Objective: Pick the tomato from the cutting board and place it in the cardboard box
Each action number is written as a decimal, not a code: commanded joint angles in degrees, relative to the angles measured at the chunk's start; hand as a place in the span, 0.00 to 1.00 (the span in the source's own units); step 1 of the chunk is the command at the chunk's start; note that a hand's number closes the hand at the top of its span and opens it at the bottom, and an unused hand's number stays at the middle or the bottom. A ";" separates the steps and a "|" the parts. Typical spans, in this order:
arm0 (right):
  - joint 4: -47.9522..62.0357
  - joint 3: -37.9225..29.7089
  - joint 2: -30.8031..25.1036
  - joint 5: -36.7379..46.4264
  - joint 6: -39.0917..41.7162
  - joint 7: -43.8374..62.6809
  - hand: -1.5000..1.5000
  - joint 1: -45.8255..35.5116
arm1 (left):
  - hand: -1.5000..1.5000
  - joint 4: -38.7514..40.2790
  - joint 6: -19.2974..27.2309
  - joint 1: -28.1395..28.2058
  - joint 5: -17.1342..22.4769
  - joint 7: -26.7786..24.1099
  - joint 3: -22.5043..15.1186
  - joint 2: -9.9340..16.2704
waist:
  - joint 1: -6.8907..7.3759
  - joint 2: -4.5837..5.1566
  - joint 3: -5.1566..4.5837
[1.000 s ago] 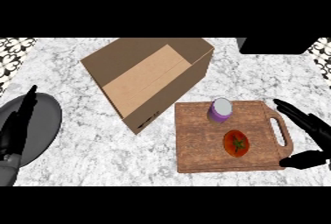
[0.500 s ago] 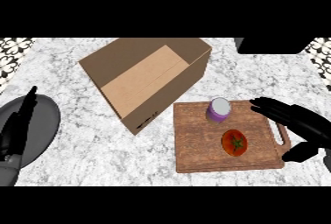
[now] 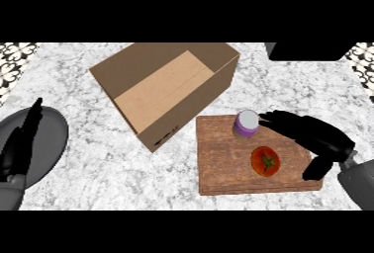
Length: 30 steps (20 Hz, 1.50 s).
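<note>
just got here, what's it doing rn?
The right hand is over the cutting board, fingers spread near the purple can, just above and right of the tomato. The tomato lies on the board, not yet grasped. The cardboard box sits open to the upper left of the board, with nothing visible inside. The left hand rests open at the left edge, over a grey plate.

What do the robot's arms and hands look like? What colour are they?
Both hands are black, with fingers and a thumb like a person's. The right hand joins a smooth, rounded grey forearm. The left hand joins a grey forearm too. No cables or markings show.
</note>
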 commanded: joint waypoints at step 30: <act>-9.26 -2.90 12.79 20.77 8.52 3.05 0.00 9.22 | 0.50 -1.65 -9.45 2.25 -8.67 -2.01 11.85 -5.72 | 0.00 0.04 0.01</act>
